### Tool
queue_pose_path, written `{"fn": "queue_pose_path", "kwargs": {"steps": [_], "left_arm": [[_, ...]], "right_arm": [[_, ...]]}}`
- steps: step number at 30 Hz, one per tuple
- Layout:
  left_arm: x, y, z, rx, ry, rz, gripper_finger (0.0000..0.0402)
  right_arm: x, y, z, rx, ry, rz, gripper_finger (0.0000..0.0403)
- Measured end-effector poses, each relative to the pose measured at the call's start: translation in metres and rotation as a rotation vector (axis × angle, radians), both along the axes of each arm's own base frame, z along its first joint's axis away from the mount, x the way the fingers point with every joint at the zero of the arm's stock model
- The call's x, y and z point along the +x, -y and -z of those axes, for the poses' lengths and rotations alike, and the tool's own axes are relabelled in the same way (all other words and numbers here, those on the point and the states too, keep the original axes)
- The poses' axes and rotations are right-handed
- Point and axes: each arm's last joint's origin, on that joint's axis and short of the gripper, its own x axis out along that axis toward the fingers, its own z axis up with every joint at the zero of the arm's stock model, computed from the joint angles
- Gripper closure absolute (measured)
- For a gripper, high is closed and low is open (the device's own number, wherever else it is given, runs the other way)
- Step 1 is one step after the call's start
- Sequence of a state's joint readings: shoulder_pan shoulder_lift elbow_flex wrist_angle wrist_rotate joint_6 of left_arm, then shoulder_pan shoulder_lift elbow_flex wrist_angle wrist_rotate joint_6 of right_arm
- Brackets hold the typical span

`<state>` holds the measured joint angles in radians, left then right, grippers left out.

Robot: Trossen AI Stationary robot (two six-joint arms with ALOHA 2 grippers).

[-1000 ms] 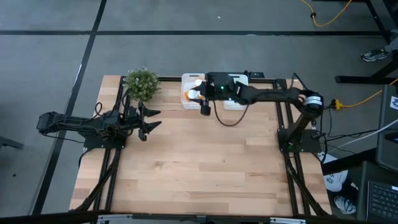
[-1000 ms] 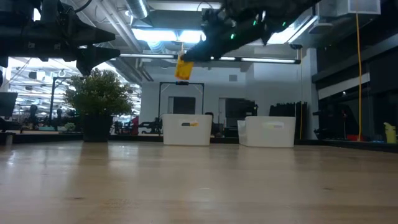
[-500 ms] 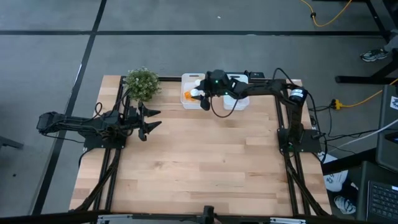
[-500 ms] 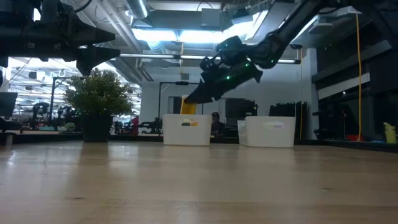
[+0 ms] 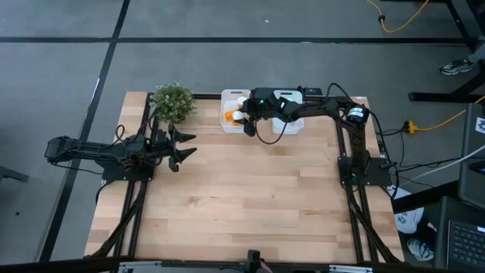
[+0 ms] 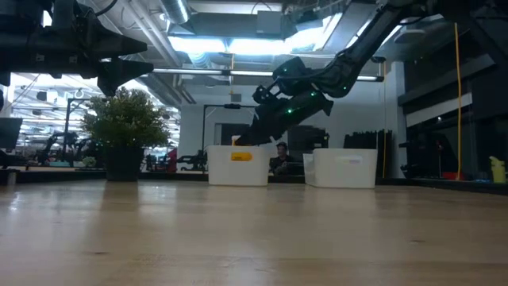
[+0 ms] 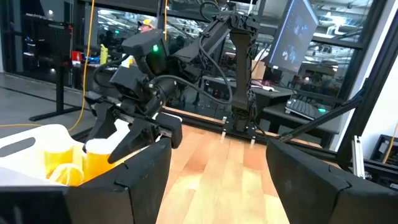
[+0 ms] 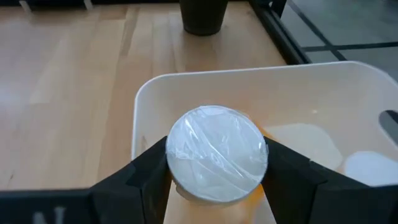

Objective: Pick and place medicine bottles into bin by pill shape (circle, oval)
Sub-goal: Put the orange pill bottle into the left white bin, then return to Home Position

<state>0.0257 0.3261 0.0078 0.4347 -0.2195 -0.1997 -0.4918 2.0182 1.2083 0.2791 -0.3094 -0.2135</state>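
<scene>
My right gripper (image 5: 245, 121) is shut on an orange medicine bottle with a white cap (image 8: 216, 153), down at the near end of the left white bin (image 5: 229, 97). The low view shows orange (image 6: 240, 156) through that bin's wall. The left wrist view shows the bottle (image 7: 94, 157) at the bin's rim. Another white cap (image 8: 372, 169) lies in the same bin. My left gripper (image 5: 184, 144) is open and empty, well above the table's left side. My right gripper pinches the bottle between its two fingers (image 8: 148, 167), just under the white cap (image 8: 186, 184), one finger on each side. The fingers come slanting down from the table's right. The bottle stands about upright, its cap facing the wrist camera; its lower end is hidden.
A second white bin (image 6: 341, 168) stands to the right of the first, at the table's far edge. A potted plant (image 5: 173, 102) stands at the far left. The wooden tabletop (image 5: 242, 197) lies bare in front of the bins.
My right gripper has carried the orange bottle down from high above the table to the left bin, moving a little toward the far edge. The bottle, which hung clear in the air, now sits low at the bin. The gripper has stayed shut on it.
</scene>
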Motion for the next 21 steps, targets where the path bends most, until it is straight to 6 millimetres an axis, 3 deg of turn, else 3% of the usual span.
{"fn": "queue_pose_path", "kwargs": {"steps": [9,15,21], "left_arm": [[0.0,0.0,0.0,0.0,0.0,0.0,0.0147],[0.0,0.0,0.0,0.0,0.0,0.0,0.0147],[0.0,0.0,0.0,0.0,0.0,0.0,0.0147]], "right_arm": [[0.0,0.0,0.001,0.002,-0.006,0.002,0.0131],[0.0,0.0,0.0,0.0,0.001,0.003,0.0121],[-0.001,0.0,-0.023,-0.001,0.06,0.023,0.0121]]}}
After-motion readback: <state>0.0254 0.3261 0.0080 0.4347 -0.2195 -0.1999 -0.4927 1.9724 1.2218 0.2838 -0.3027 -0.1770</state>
